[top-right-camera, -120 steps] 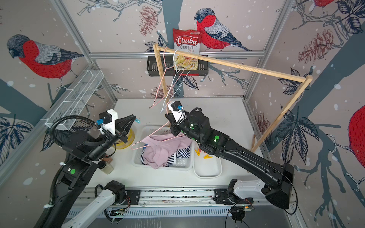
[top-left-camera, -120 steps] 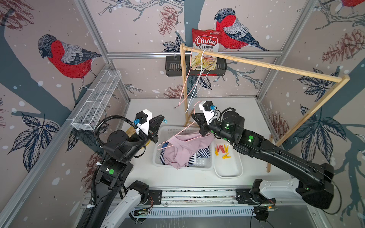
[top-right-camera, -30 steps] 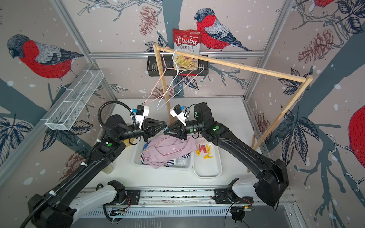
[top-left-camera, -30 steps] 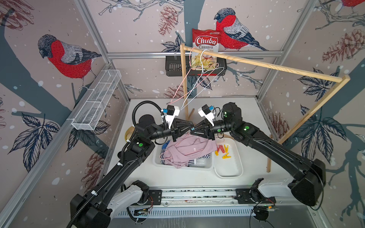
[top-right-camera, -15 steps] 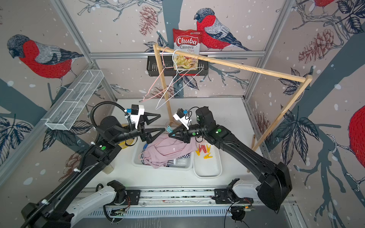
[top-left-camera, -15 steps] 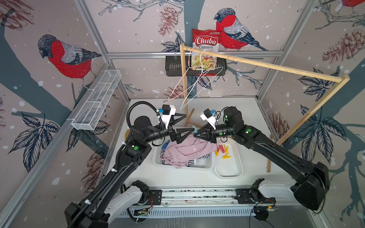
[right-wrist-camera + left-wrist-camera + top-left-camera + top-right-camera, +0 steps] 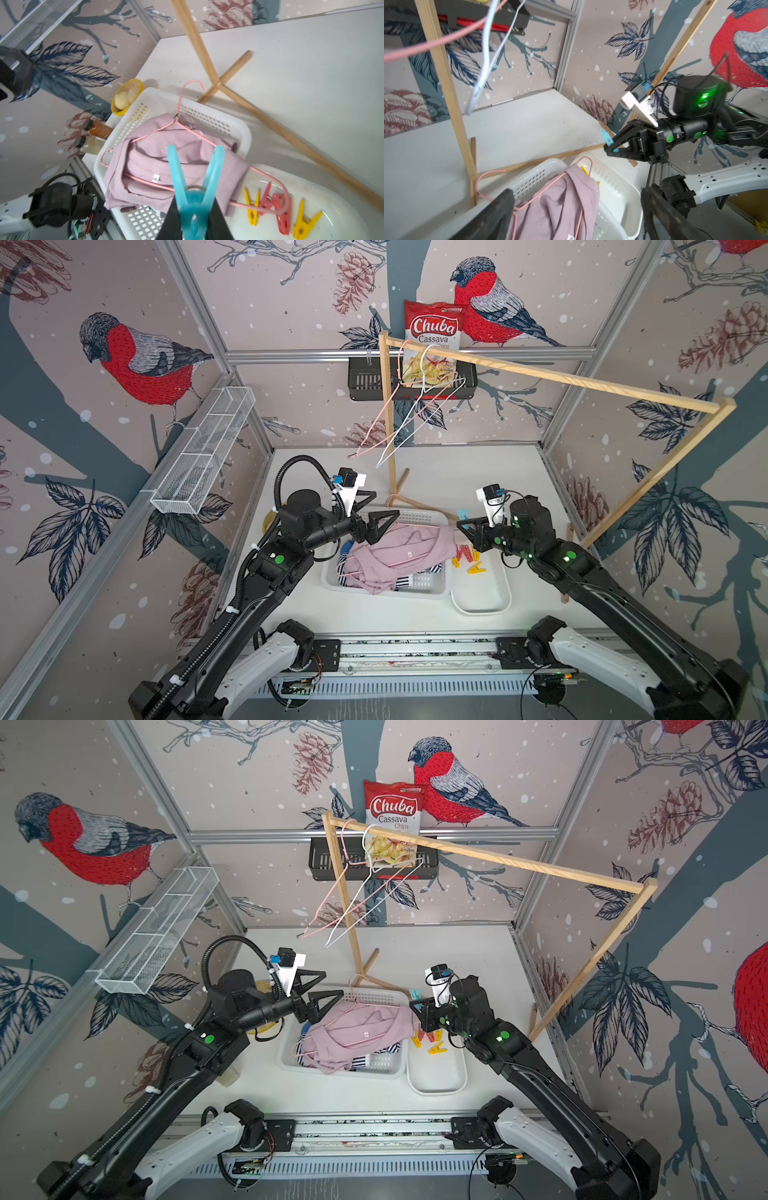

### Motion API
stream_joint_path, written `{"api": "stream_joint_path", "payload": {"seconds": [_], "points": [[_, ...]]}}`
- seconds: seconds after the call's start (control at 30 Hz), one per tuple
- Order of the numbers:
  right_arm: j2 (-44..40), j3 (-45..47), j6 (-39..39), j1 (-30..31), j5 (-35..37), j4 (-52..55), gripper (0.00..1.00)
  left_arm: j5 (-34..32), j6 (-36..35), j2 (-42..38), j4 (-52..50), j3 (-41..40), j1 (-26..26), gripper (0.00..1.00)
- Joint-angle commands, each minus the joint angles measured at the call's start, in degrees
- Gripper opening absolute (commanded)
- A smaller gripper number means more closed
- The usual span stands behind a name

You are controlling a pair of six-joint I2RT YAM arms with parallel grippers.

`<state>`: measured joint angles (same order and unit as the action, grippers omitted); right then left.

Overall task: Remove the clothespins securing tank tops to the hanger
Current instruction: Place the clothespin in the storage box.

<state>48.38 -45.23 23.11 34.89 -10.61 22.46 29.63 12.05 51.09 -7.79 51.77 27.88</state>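
A red bag (image 7: 432, 329) on the back-wall shelf reads "Chuba Cassava Chips". The left hand (image 7: 387, 502) hangs spread over the white basket (image 7: 419, 591). The right hand (image 7: 463, 524) pinches a teal clothespin (image 7: 462, 515) at the basket's right rim. The mauve tank top (image 7: 399, 551) lies in the basket under a pink hanger (image 7: 409, 558). Yellow and red clothespins (image 7: 467, 558) sit in the tray (image 7: 482, 597). Bare white worktop (image 7: 457, 472) stretches behind to the back edge.
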Motion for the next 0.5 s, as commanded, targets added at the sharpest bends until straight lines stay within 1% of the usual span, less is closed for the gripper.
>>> {"api": "stream_joint_path", "payload": {"seconds": [0.0,0.07,0.23,0.3,0.37,0.47], "points": [[-2.83,1.81,7.38,-0.09,9.78,4.84,0.0,-3.71,0.32,1.2,-2.85,0.35,0.12,0.89],[-4.29,3.6,9.81,-0.29,10.85,5.4,0.0,-4.71,1.44,2.43,-2.37,-0.07,0.14,0.87],[-4.87,9.0,13.73,-0.69,9.82,3.89,0.01,-6.73,6.69,7.7,0.03,-1.53,0.19,0.8],[-4.2,10.62,14.4,-0.77,9.86,3.32,0.04,-9.32,9.2,10.17,0.62,-2.03,0.11,0.8],[-3.75,12.06,15.07,-1.07,10.25,3.12,0.08,-12.53,12.04,12.16,0.95,-2.33,0.15,0.82],[-3.55,14.54,15.07,-2.13,9.16,1.92,0.1,-16.79,17.68,13.46,5.1,-4.84,0.12,0.85]]}}
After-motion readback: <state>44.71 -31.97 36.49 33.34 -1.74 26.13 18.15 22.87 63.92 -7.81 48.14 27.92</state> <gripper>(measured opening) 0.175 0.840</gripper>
